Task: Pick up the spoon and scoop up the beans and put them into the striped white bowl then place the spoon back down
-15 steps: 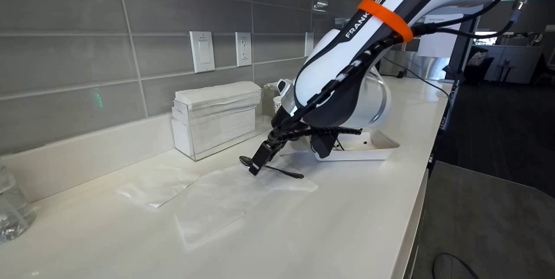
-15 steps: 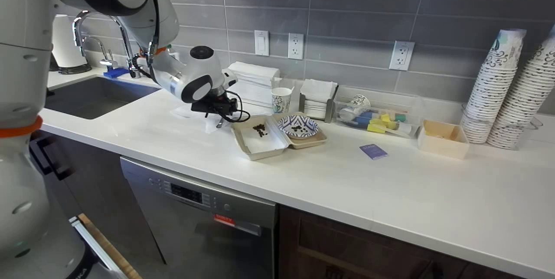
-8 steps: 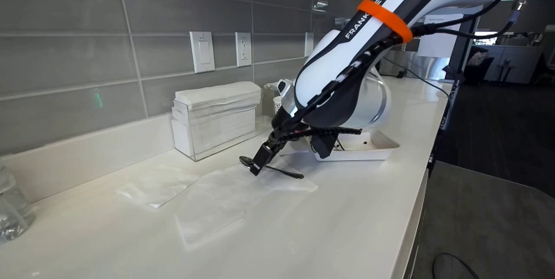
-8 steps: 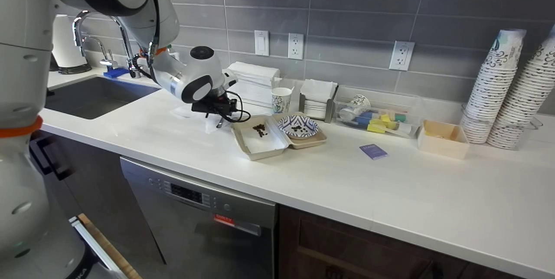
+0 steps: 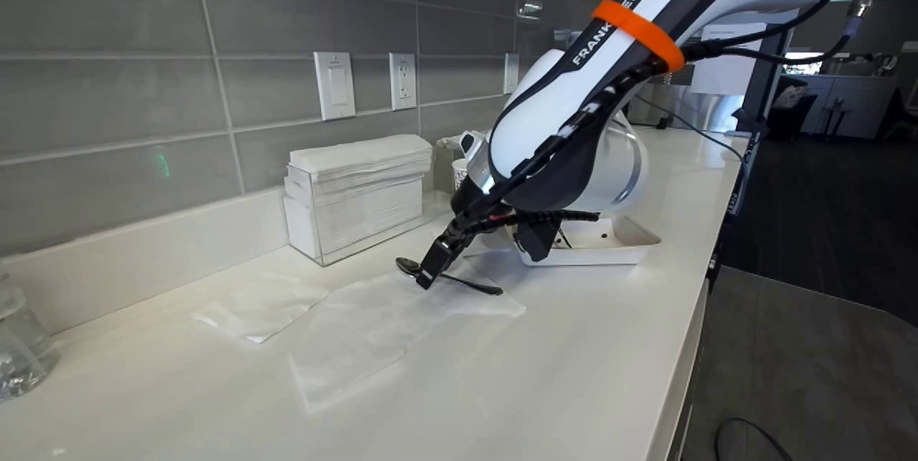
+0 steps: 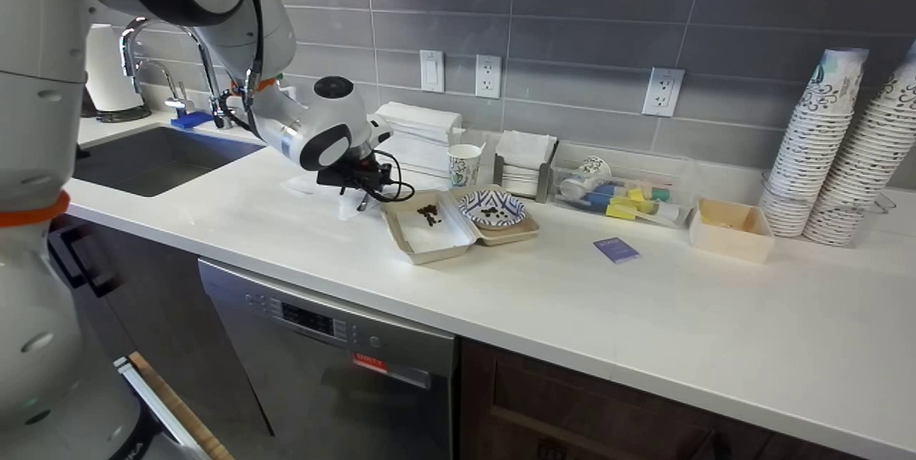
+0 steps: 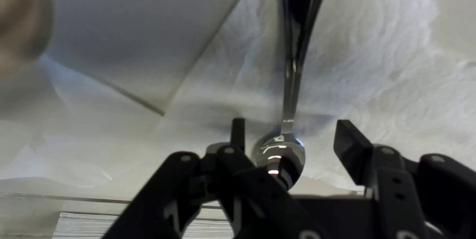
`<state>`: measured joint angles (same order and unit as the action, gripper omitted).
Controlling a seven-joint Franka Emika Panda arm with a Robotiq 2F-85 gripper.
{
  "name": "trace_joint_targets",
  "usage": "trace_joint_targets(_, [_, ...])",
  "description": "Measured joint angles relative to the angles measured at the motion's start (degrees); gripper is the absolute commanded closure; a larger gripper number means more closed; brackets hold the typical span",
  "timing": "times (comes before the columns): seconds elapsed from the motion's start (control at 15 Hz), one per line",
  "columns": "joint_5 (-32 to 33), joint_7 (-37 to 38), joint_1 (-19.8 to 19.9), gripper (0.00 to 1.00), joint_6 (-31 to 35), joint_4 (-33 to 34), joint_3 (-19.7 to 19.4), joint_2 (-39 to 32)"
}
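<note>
Since the earlier frame, the jaws narrow slightly over the paper towel (image 5: 373,332) in an exterior view, probably lining up the pick-up. Parted, they straddle the unheld spoon (image 7: 292,90), handle toward twelve o'clock in the wrist view. In an exterior view, the beans (image 6: 428,212) lie at four o'clock, the striped white bowl (image 6: 494,199) beyond.

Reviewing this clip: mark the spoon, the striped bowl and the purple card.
Spoon (image 7: 292,86), in the wrist view: on its handle.
Striped bowl (image 6: 494,222), in an exterior view: on the rim nearest the camera.
Purple card (image 6: 616,250), in an exterior view: on its middle.
</note>
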<state>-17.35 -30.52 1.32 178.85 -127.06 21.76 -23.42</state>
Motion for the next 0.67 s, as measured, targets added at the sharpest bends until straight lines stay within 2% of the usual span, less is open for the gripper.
trace_joint_targets(0.67, [0.1, 0.0, -2.3, 0.50, 0.0, -1.2, -2.1, 1.4])
